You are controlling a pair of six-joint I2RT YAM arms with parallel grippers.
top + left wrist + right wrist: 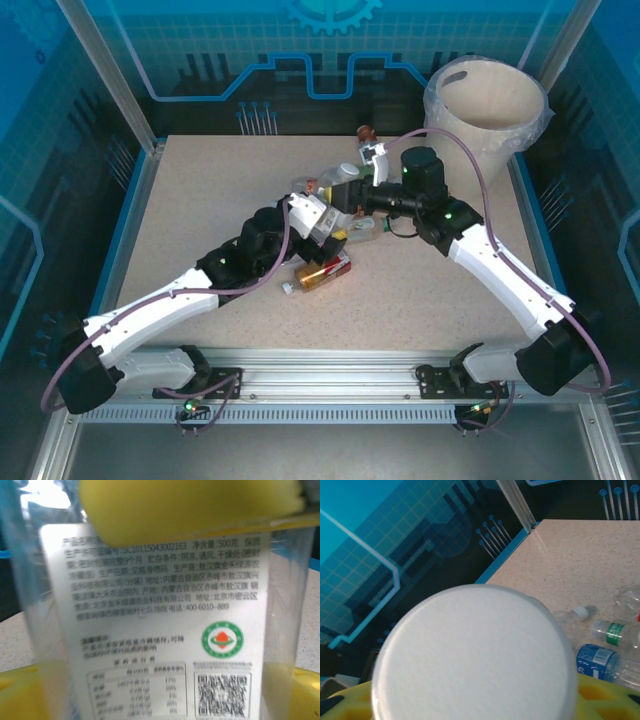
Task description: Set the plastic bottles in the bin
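While most of the plastic bottles (pixel 335 200) lie bunched at the middle of the desk (pixel 200 200), the bin (pixel 500 110) stands at the desk's far right corner. It is well apart from them, with its clear bag folded over the rim. A red-labelled bottle (pixel 326 272) lies on its side at the near edge of the bunch. A brown-capped bottle (pixel 365 132) sits alone by the far edge.

The left hand (pixel 322 218) is low over the bunch and open at a clear labelled bottle (pixel 160 605). This bottle's white panel of printed text spans the gap between the hand's yellow fingers (pixel 20 692).

The right hand (pixel 372 165) is at the far side of the bunch. A round white face (pixel 475 655) sits close to its camera, between its yellow fingers (pixel 602 696). I cannot tell whether they clamp it.

In the right wrist view, a white-capped bottle (pixel 576 613), a green-labelled bottle (pixel 615 633) and a blue-labelled bottle (pixel 596 661) lie on the speckled desk beyond that face. Blue patterned panels (pixel 60 120) wall in the desk.
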